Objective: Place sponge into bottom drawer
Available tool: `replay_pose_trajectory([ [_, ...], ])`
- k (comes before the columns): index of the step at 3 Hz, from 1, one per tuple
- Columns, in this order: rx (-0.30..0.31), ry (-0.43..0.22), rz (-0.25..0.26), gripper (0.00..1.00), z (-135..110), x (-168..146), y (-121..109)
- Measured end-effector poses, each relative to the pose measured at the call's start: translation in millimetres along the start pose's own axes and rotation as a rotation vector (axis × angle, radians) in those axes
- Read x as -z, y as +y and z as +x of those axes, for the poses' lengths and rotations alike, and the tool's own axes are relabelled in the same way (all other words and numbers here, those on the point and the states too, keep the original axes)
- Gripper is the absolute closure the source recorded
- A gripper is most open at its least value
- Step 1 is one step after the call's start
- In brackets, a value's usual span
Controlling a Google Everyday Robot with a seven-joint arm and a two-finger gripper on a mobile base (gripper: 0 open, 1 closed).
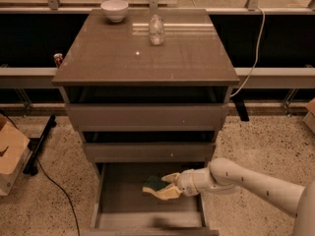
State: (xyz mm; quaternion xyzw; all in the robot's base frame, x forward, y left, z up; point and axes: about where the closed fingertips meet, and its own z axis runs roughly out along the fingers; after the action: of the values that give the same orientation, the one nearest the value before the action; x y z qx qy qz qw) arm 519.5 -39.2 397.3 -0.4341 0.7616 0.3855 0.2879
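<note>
The bottom drawer [123, 200] is pulled out below two other drawers, and its grey floor shows. My gripper [166, 186] reaches in from the right on a white arm and sits low inside the drawer. It is shut on the sponge [154, 185], which shows yellow foam with a dark green layer at its left end. The sponge is just above the drawer floor, near the middle.
On the cabinet top [147, 53] stand a white bowl [114, 9] at the back left and a clear glass jar [156, 30]. A cardboard box [10, 154] and a black cable [54, 186] lie on the floor at left. A white cable [253, 48] hangs at right.
</note>
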Motion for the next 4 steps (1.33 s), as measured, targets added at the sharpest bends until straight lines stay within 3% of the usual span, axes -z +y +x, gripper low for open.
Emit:
replay_pose_trajectory([
  [1, 0.001, 0.036, 0.024, 1.00, 16.3, -32.7, -13.9],
  [3, -0.018, 0.028, 0.020, 0.97, 57.1, -84.7, -40.4],
  [4, -0.060, 0.008, 0.033, 0.83, 85.7, -107.0, -59.7],
])
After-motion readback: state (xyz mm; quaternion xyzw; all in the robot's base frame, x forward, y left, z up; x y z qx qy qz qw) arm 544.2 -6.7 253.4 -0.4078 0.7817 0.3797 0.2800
